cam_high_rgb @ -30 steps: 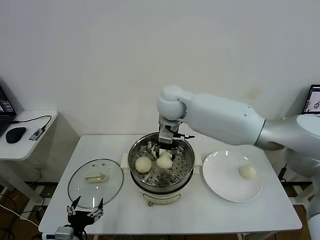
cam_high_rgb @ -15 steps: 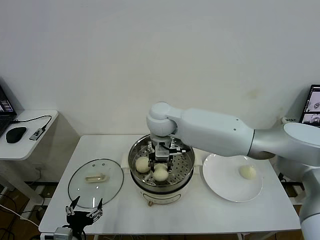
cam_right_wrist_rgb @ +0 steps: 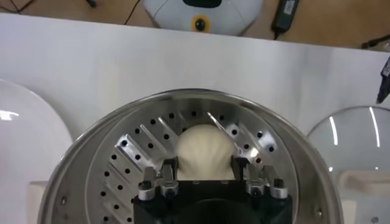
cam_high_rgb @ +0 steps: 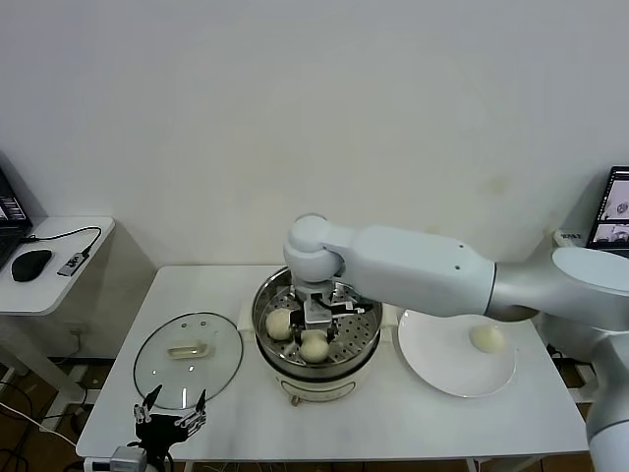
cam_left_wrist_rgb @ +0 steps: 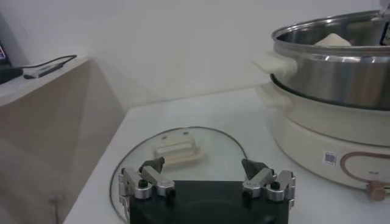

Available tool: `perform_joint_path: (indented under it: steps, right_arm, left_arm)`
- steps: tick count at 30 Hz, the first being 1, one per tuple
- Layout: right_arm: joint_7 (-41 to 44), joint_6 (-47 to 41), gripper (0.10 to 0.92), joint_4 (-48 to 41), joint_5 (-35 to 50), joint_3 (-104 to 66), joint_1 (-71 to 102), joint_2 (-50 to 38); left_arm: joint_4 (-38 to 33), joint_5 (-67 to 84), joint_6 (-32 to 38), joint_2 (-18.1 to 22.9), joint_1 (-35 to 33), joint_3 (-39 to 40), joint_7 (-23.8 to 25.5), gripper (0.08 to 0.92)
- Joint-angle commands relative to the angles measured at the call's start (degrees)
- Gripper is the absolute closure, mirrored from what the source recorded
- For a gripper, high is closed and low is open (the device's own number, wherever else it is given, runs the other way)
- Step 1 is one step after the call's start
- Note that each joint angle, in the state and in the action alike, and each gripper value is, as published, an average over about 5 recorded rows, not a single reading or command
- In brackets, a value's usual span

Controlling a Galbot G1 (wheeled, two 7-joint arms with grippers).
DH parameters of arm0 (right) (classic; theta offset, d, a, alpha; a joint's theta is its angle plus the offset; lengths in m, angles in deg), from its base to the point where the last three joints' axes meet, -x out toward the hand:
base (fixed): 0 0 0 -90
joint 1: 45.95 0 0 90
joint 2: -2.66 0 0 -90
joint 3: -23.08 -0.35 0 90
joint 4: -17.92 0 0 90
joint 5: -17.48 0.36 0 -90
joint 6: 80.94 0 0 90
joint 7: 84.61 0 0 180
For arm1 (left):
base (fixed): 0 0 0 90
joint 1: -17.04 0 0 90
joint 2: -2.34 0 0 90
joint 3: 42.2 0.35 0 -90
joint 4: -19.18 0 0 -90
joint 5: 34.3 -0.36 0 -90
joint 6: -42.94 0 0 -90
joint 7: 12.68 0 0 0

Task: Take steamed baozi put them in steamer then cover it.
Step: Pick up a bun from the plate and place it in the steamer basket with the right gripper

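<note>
The fingers (cam_right_wrist_rgb: 169, 172) of the right gripper (cam_right_wrist_rgb: 205, 173) are seen set on either side of one steamed baozi (cam_right_wrist_rgb: 205, 153), close against its flanks; whether the bun is gripped or just being let go cannot be told. In the head view this gripper (cam_high_rgb: 315, 317) is lowered into the steamer (cam_high_rgb: 366, 366), and the bun between its fingers (cam_high_rgb: 314, 346) lies on the perforated tray (cam_right_wrist_rgb: 131, 159) toward the near side of the pot.

Three buns in all can be counted in the head view: two inside the steamer, the second (cam_high_rgb: 280, 323) lying on the tray to the left of the gripper, and one (cam_high_rgb: 486, 338) left on the white plate (cam_high_rgb: 437, 359) to the right of the steamer. A fourth bun cannot be made out.

One cover (cam_high_rgb: 188, 360) is laid flat on the bench (cam_high_rgb: 393, 418) to the left of the steamer, its cream handle (cam_high_rgb: 186, 349) facing up. It is also shown in the left wrist view (cam_left_wrist_rgb: 214, 148), just beyond the left gripper (cam_left_wrist_rgb: 207, 182).

The left gripper (cam_high_rgb: 170, 421) is held low at the near edge of the bench, in front of the cover, with its fingers (cam_left_wrist_rgb: 149, 179) spread wide and nothing between them.

One steamer is present, a shiny metal pot on a cream base (cam_left_wrist_rgb: 317, 149) with side handles (cam_left_wrist_rgb: 272, 63). A small side table (cam_high_rgb: 54, 275) stands to the left of the bench, carrying a mouse (cam_high_rgb: 30, 264) and a cable (cam_high_rgb: 69, 236).
</note>
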Motion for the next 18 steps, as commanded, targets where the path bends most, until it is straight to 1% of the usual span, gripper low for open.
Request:
perform_joint_path:
  steps: [1,6,9,13,16,18]
  right_arm:
    - [-1.7,-2.7,0.432,1.9,-0.5,-0.5,0.2,-1.1]
    - [-2.1,-5.1,0.289,4.4,0.3,-3.4,-1.0,-3.6]
    - [-2.3,-6.1,0.226,6.9,-0.3,-6.7,-2.3,-7.2]
    - [-2.3,-9.1,0.204,9.5,1.3,-9.7,-5.7,-14.4]
    - [-2.8,-13.6,0.203,8.7,6.1,-10.6,-9.5,-19.7]
    - [-3.4,-17.2,0.202,6.9,10.9,-10.8,-11.0,-22.7]
  left_arm:
    - [0.1,0.0,0.0,-0.2,-0.1,0.0,0.0,0.177]
    - [0.0,-0.1,0.0,-0.1,-0.3,0.2,0.0,0.177]
    - [-0.5,0.1,0.1,-0.2,-0.4,0.2,-0.2,0.177]
    - [-1.0,0.3,0.1,-0.7,-0.4,0.3,-0.1,0.177]
    - [-1.0,0.4,0.0,-0.8,-0.1,0.6,0.0,0.177]
    - [-0.8,0.4,0.0,-0.9,0.2,0.9,0.1,0.177]
